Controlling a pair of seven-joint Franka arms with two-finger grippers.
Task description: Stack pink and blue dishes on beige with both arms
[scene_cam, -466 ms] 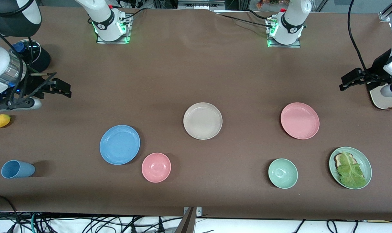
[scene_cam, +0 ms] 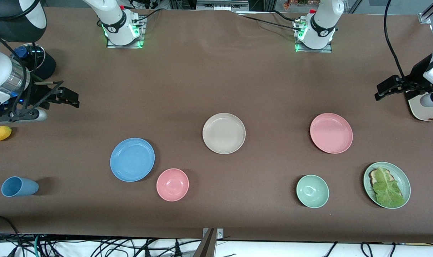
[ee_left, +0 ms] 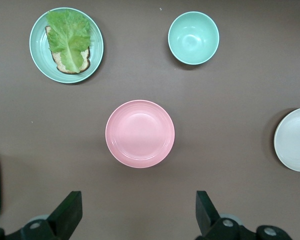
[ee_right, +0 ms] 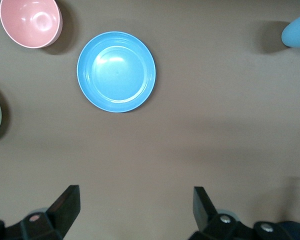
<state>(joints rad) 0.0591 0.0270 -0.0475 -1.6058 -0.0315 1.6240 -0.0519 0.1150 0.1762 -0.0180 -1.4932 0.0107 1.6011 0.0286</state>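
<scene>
Nothing stacked yet. We saw the left tool (ee_left: 135,215) and right tool (ee_right: 135,212) released, empty, high over the tabletop (scene_cam: 216,78). Pink plate (scene_cam: 331,133) and blue plate (scene_cam: 132,159) flanked the beige plate (scene_cam: 223,133), apart. Next, we judged: descend, grip rims.

Plain brown table covering (scene_cam: 216,78), no pattern. Flat round plate, plain light blue (scene_cam: 132,159). Flat round plate, plain pink (scene_cam: 331,133). Flat round plate, plain beige/cream (scene_cam: 223,133). Small deep bowl, pink (scene_cam: 172,184), glossy. Small deep bowl, pale mint green (scene_cam: 312,191). Pale green plate (scene_cam: 403,178) w/ bright green lettuce leaf (scene_cam: 386,187) over toast w/ brown crust. Blue cup (scene_cam: 19,186) lying on its side. Small yellow fruit-shaped item (scene_cam: 0,133). Arms glossy white w/ black joints; left gripper (ee_left: 137,212) & right gripper (ee_right: 135,210) both black. Green lights at both arm bases.
</scene>
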